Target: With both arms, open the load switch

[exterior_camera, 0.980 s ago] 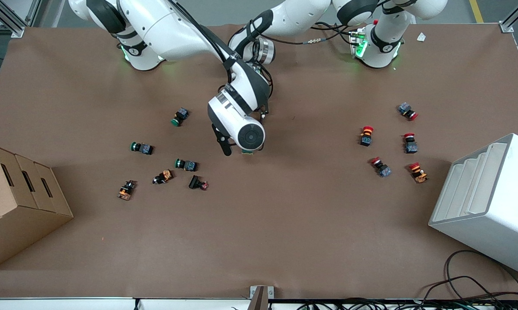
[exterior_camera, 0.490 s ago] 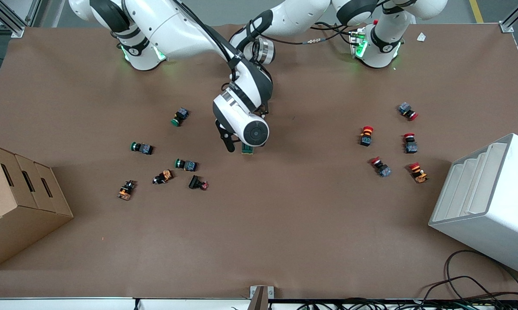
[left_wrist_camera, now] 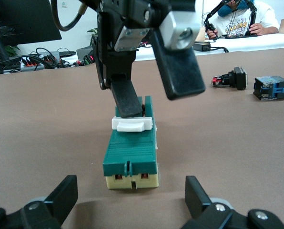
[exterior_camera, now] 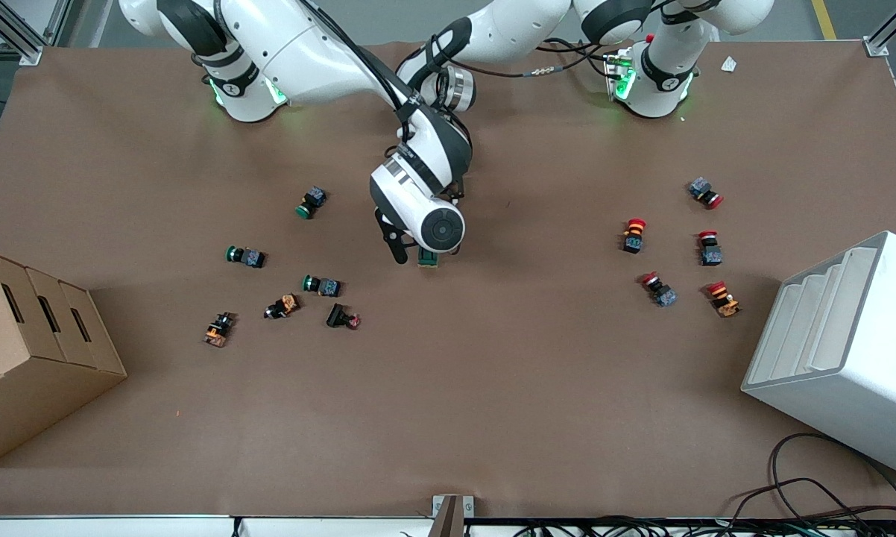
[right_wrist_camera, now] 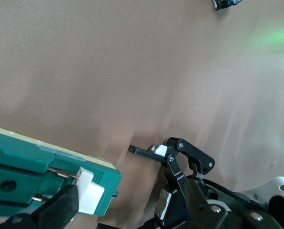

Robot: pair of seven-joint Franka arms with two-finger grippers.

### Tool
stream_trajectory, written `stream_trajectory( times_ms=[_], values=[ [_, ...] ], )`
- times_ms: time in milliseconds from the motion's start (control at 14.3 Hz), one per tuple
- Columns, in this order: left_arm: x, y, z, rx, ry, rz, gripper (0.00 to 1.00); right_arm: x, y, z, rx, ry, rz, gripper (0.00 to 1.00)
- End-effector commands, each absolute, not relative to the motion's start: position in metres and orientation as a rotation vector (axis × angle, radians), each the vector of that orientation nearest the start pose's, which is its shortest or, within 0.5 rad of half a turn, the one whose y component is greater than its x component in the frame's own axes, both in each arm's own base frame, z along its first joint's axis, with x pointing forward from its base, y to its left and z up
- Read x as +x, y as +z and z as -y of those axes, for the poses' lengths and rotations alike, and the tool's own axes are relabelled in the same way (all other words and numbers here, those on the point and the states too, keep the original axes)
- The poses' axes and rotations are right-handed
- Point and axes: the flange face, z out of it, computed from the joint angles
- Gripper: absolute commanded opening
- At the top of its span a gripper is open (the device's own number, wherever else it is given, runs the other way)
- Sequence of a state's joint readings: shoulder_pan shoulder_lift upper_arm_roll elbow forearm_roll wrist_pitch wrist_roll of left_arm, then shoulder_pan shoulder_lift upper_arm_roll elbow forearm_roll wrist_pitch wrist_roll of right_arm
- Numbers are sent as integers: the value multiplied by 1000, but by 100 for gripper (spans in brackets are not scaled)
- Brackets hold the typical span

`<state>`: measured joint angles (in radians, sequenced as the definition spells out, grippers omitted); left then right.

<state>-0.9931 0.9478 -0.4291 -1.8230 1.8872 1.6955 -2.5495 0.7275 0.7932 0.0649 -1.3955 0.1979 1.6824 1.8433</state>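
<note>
Here the right gripper (left_wrist_camera: 154, 88), jaws apart, half hides the load switch (left_wrist_camera: 131, 151); left gripper (left_wrist_camera: 127, 202) open too.

Load switch (left_wrist_camera: 131, 155) flat on table (left_wrist_camera: 237, 143) — right hand (left_wrist_camera: 154, 93) finger (left_wrist_camera: 126, 98) touching white toggle (left_wrist_camera: 131, 124).

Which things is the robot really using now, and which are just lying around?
Using: load switch, right gripper open at its white toggle, left gripper open near it.

Lying around: green push buttons, red push buttons, cardboard box, white rack.
</note>
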Motion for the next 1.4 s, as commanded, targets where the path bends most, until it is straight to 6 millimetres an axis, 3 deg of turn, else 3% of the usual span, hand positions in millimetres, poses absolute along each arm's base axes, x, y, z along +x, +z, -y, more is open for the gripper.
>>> stream_trajectory(
  times_ms=[0, 70, 210, 490, 700, 980, 1120, 1190, 1330],
  values=[
    [180, 39, 576, -2511, -1808, -230, 100, 487, 260, -462, -2952, 659, -1816, 100],
    [181, 41, 577, -2506, -1805, -236, 100, 499, 279, -447, -2967, 674, -1750, 100],
    [177, 39, 575, -2509, -1797, -239, 100, 530, 316, -400, -3067, 664, -1422, 100],
    [185, 51, 581, -2515, -1814, -208, 100, 576, 355, -321, -3162, 584, -1020, 100],
    [187, 57, 583, -2529, -1799, -182, 100, 610, 392, -234, -3202, 533, -653, 100],
    [215, 77, 598, -2543, -1758, -125, 100, 636, 429, -121, -3208, 459, -306, 100],
    [222, 105, 607, -2547, -1645, -111, 100, 639, 449, -79, -3230, 414, -149, 100],
    [229, 122, 611, -2549, -1585, -76, 100, 641, 455, -56, -3223, 399, -148, 100],
    [251, 137, 616, -2558, -1530, -56, 100, 642, 472, -18, -3216, 354, -176, 100]
  ],
)
